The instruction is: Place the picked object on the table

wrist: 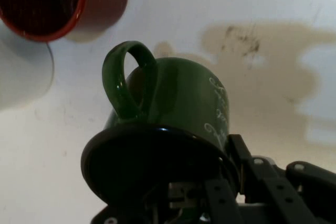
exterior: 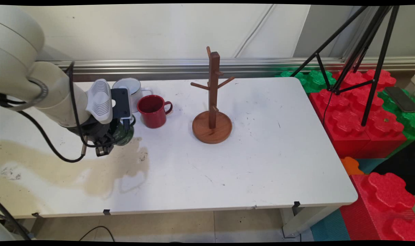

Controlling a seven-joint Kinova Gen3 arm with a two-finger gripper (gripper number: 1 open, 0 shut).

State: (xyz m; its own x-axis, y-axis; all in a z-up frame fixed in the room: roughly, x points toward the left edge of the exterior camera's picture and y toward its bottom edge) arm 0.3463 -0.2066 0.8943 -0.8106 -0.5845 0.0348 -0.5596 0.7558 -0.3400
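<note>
My gripper (exterior: pixel 118 138) is shut on the rim of a dark green mug (exterior: pixel 125 134) at the table's left side. In the hand view the green mug (wrist: pixel 184 98) fills the middle, with its handle (wrist: pixel 126 80) pointing up and its dark rim close to the camera. One finger (wrist: pixel 237 148) lies against the mug's outer wall at the right; the other is hidden. Whether the mug rests on the table or hangs just above it cannot be told. A red mug (exterior: pixel 153 111) (wrist: pixel 52 1) stands just beyond it. A white mug (exterior: pixel 130 88) stands behind that.
A wooden mug tree (exterior: pixel 212 102) with bare pegs stands on a round base mid-table. A brownish stain (exterior: pixel 91 171) spreads over the white table (exterior: pixel 262 164) below the hand. Red and green foam blocks (exterior: pixel 361 112) and a black tripod (exterior: pixel 361 51) stand beyond the table's right edge.
</note>
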